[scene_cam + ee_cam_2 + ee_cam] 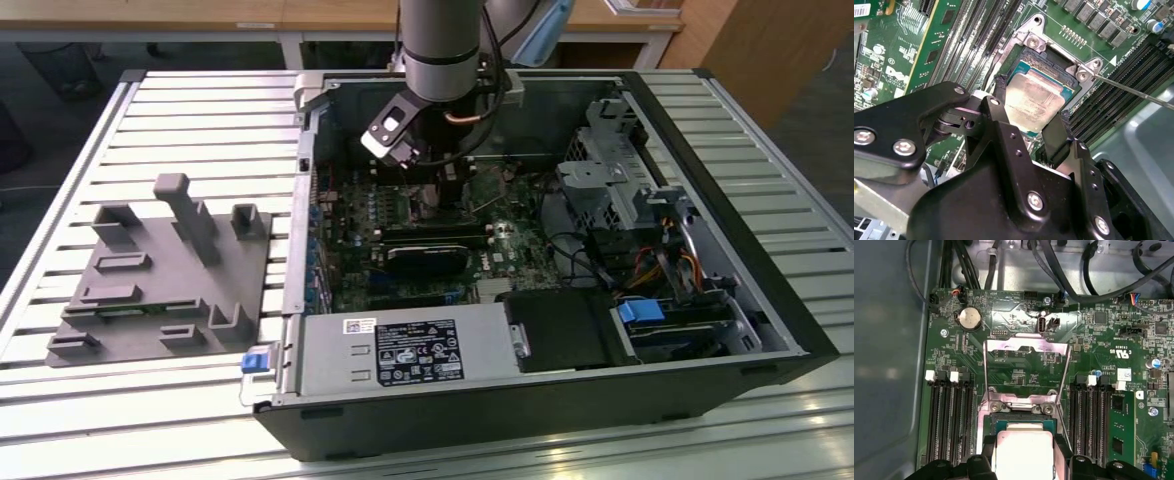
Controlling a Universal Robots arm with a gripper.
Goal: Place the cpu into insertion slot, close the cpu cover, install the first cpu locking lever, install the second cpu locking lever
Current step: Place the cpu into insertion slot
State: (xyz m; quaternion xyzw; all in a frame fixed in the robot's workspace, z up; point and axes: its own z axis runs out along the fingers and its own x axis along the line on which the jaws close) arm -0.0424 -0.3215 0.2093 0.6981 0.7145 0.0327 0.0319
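In both wrist views my gripper [1029,117] [1025,455] is shut on the cpu [1035,97] [1024,447], a flat square chip with a silvery top, its black fingers [999,97] tight against two opposite edges. The chip is level, right over the insertion slot [1024,417] [1051,56], whose black rim shows just past it. I cannot tell whether it rests in the slot. The cpu cover [1026,343], a thin silver frame, stands swung open beyond the slot. A thin locking lever rod [1134,90] sticks out to one side. In the exterior view the arm reaches down into the open computer case, with the gripper [447,175] low over the green board.
Long black memory slots [946,420] [1089,420] flank the socket on both sides. In the case sit a grey power supply [400,350], a black heatsink block [427,260] and drive cages with cables [641,220]. A grey parts fixture [160,270] lies on the slatted table at the exterior view's left.
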